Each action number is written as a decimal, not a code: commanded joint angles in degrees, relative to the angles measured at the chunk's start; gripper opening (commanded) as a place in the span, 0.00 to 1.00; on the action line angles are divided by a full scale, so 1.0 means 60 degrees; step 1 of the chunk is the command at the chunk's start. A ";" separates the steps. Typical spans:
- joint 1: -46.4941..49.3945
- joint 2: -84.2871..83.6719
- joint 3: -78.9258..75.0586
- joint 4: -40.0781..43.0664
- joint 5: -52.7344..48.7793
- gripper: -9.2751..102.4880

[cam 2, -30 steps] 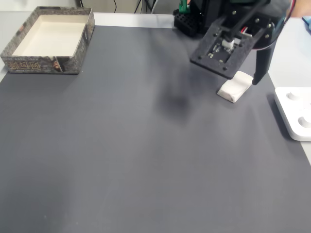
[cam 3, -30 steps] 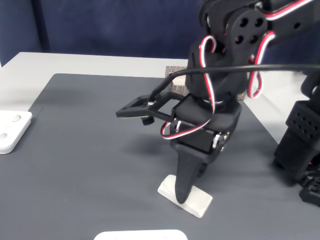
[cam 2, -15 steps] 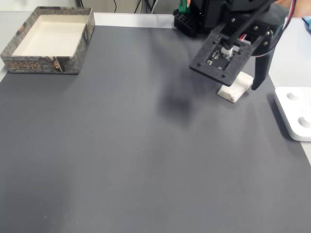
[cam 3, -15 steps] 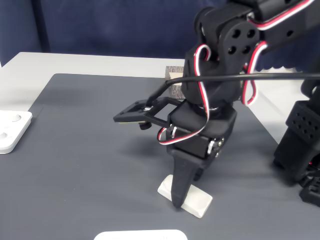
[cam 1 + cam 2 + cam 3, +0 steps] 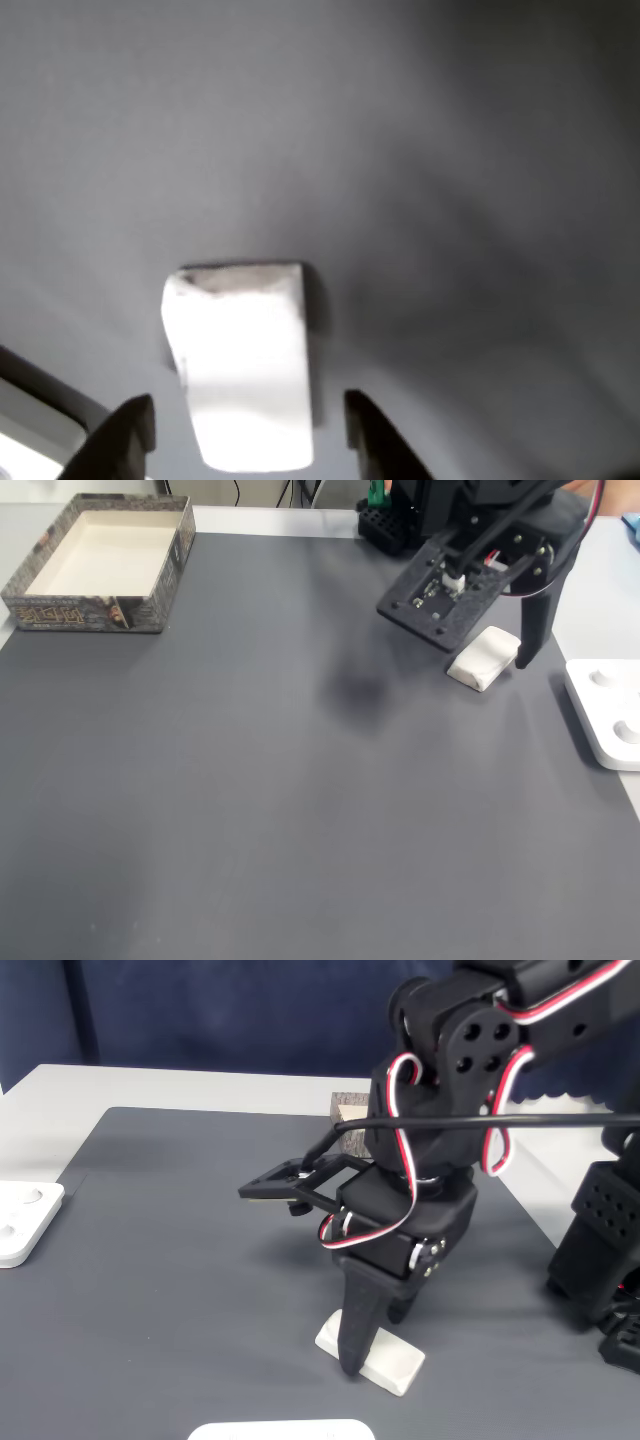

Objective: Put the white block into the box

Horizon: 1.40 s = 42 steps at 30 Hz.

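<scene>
In the other view, the white block (image 5: 243, 365) lies low and left of centre on the grey mat (image 5: 450, 150), its long side running up the frame. Two dark fingertips (image 5: 128, 432) rise from the bottom edge, one on each side of the block, with a strip of mat showing between each tip and the block — so the gripper (image 5: 245, 435) is spread wider than the block and has hold of nothing.

In a fixed view from above, the block (image 5: 484, 658) sits at the upper right of the mat (image 5: 280, 810), just beside the white device with round buttons (image 5: 608, 712) at the right edge. One black finger (image 5: 532, 630) stands at the block's right end, and the arm's flat black plate (image 5: 447, 592) hangs over its upper left. The box (image 5: 103, 560) is in the upper left corner, well apart from the block, its pale inside holding nothing.

In a fixed view from the side, the gripper (image 5: 375, 1345) is down at the block (image 5: 385, 1362) in the lower middle of the frame; a pointed finger (image 5: 357, 1325) reaches the mat in front of it. Only a corner of the box (image 5: 348, 1112) peeks out behind the arm.

The step in hand looks like the grasp — the fingers straddle the block, not yet closed. Next the fingers likely need to close squarely on the block's long sides, then lift it and carry it across the mat to the box.
</scene>
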<state>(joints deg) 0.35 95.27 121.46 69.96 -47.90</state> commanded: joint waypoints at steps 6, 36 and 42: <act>0.0059 -0.0234 -0.0132 -0.0088 -0.0059 0.32; -0.0073 -0.0542 -0.0557 -0.0996 0.0337 0.29; -0.0103 -0.0557 -0.0659 -0.0996 0.0425 0.29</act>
<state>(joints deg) 0.09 92.02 121.46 66.27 -46.32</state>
